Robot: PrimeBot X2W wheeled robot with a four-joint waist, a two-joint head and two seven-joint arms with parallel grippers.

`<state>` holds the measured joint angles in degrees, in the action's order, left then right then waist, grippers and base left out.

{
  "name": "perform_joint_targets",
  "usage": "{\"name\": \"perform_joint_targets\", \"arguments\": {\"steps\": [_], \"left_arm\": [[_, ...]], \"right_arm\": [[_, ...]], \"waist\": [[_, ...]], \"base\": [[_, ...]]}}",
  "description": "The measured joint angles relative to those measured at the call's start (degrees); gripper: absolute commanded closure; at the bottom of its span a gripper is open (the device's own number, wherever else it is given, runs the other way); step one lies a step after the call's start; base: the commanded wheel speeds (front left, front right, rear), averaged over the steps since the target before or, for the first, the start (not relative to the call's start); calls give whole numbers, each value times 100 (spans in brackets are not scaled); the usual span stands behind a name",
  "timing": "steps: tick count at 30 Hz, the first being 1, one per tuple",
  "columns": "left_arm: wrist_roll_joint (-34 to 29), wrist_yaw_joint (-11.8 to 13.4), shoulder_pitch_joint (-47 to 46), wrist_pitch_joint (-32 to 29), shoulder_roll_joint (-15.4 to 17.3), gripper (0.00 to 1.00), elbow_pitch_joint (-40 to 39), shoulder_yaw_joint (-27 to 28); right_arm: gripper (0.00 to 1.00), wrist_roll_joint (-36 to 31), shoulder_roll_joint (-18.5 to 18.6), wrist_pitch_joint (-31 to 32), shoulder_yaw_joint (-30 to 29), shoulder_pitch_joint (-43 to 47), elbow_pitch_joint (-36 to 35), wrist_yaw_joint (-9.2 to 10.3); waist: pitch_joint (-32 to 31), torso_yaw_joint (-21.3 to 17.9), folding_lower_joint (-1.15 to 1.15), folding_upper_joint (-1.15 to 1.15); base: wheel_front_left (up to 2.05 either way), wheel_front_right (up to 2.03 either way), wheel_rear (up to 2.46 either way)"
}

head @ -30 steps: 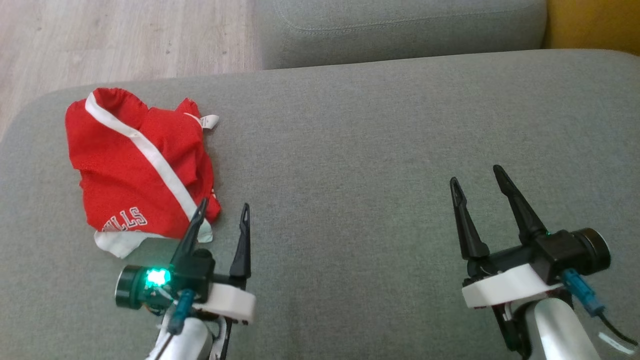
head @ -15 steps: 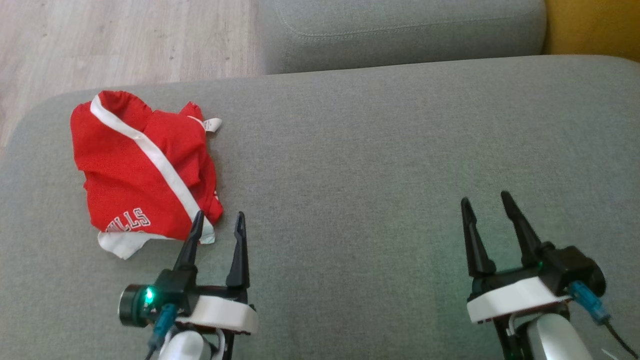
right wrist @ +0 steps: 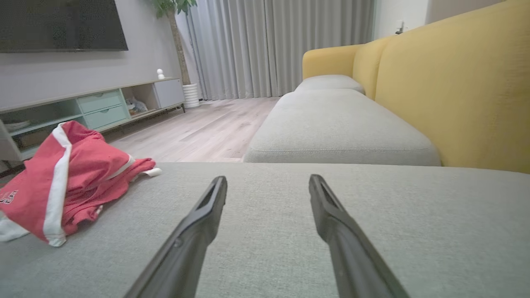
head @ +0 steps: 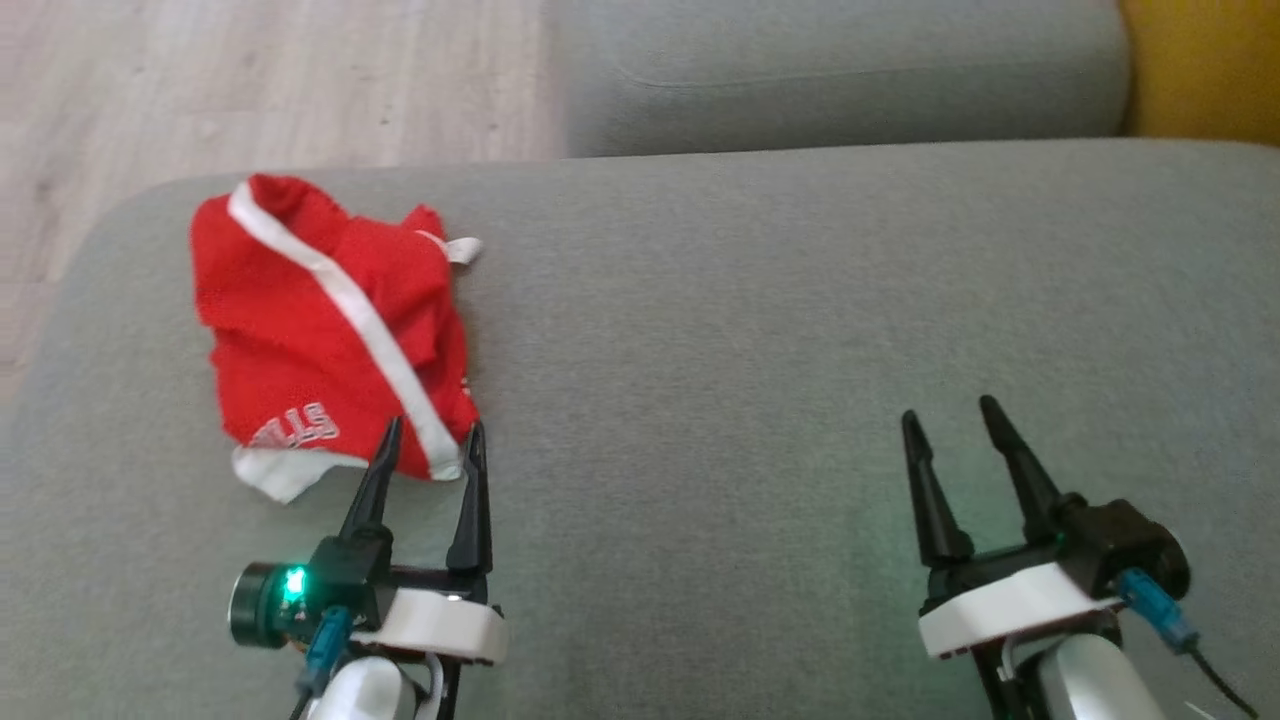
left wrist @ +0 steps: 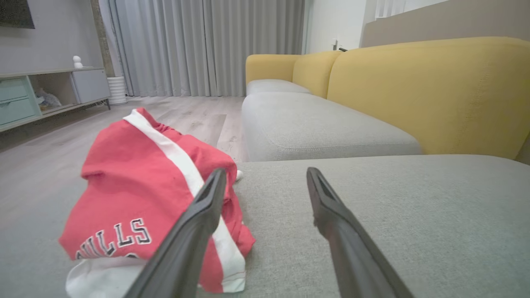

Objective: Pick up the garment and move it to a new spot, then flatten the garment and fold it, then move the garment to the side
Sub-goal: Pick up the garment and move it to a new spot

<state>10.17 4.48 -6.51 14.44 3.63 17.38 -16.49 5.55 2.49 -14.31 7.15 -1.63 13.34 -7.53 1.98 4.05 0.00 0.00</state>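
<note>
A crumpled red garment [head: 320, 330] with a white stripe and white lettering lies in a heap on the grey cushion [head: 760, 330], toward its left end. It appears in the left wrist view as the garment [left wrist: 140, 198] and in the right wrist view as the garment [right wrist: 62, 182]. My left gripper [head: 430, 438] is open just short of the heap's near right corner, with nothing between its fingers. The same left gripper [left wrist: 265, 176] points past the cloth's right edge. Far to the right, my right gripper [head: 950, 410] is open over bare cushion; the right gripper [right wrist: 267, 182] holds nothing.
A second grey seat cushion [head: 840, 70] lies beyond, with a yellow backrest [left wrist: 430, 91] along the right. Wooden floor [head: 250, 80] lies past the cushion's far left edge. A TV cabinet [right wrist: 83, 107] and curtains [left wrist: 207, 45] stand across the room.
The camera has shifted, so the whole scene sits further right and lower. Both grippers have shifted only a little and stay open. The garment lies as before.
</note>
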Motion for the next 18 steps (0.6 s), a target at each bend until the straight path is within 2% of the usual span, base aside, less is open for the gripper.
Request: {"name": "perform_joint_targets", "arguments": {"steps": [18], "left_arm": [[-278,-98,253,0,-44,0,190,534]], "right_arm": [[0,203,2,-5,662,148,43,0]], "waist": [[-275,1292,0,0]], "base": [[0,0,0]]}}
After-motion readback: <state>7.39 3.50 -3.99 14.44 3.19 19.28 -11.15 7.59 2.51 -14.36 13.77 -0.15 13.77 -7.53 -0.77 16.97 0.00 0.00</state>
